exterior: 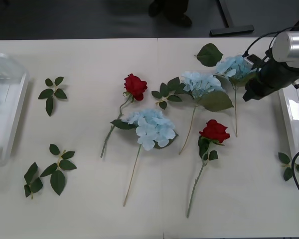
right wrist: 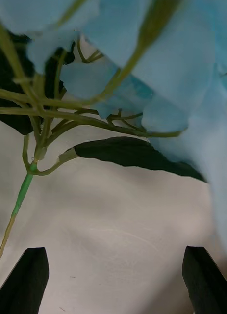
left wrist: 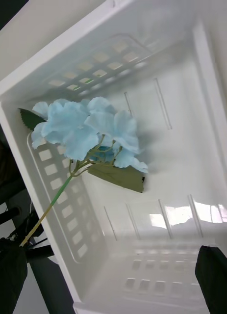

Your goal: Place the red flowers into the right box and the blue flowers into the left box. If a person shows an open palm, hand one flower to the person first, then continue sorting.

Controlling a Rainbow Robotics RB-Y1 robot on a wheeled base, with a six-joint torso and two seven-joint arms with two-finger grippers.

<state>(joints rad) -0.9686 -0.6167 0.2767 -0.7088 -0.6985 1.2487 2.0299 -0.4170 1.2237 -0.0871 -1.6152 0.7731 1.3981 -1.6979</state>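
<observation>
At the far left of the table [exterior: 89,209] sits the left box [exterior: 10,124], a white slotted crate. The left gripper [left wrist: 113,279] hangs over its inside, black fingers spread wide at the corners with nothing between them. One blue flower [left wrist: 88,130] already lies inside the crate, head near a slotted wall, stem slanting up over the rim. Beside the crate, three loose leaf sprigs [exterior: 53,92] lie scattered on the tabletop. Toward the middle lies a red rose [exterior: 135,85], its stem running down and left, away from a pale blue hydrangea [exterior: 152,128] just beside it. Next come a second blue hydrangea [exterior: 202,83] and, below it, another red rose [exterior: 215,131] on a long stem. Farther right, a third blue hydrangea [exterior: 233,65] lies beside a large leaf, and the right gripper [right wrist: 113,277] hovers low right over it, fingers apart, grasping nothing, petals and thin green stalks close before them. The right box [exterior: 296,119] stands at the table's right edge.
</observation>
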